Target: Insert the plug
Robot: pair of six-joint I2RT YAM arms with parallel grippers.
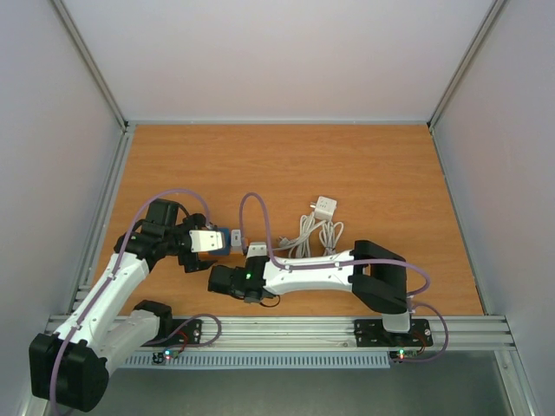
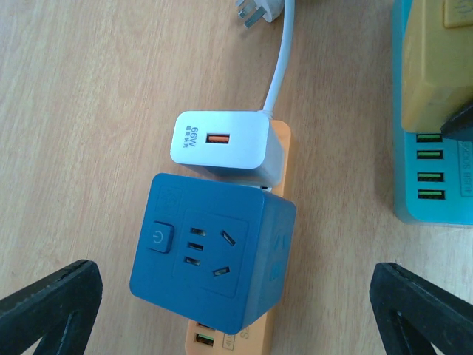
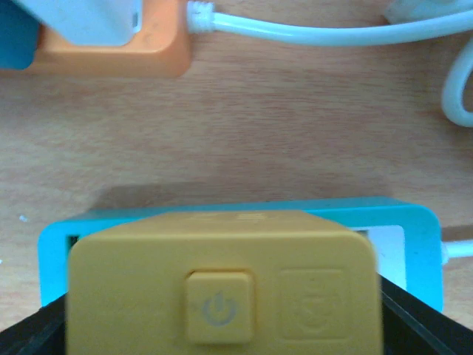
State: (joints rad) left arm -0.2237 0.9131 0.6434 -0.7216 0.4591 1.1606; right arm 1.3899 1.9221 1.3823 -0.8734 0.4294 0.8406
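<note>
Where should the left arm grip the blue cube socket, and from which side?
Grip the blue cube socket by its two plain side faces, coming from straight above. Its top carries the outlet and button, the white 66W charger crowds its far face, and the open fingers flank those sides.

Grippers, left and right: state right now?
Left gripper: open, holding nothing, above the blue cube socket.
Right gripper: open around the yellow cube socket.
</note>
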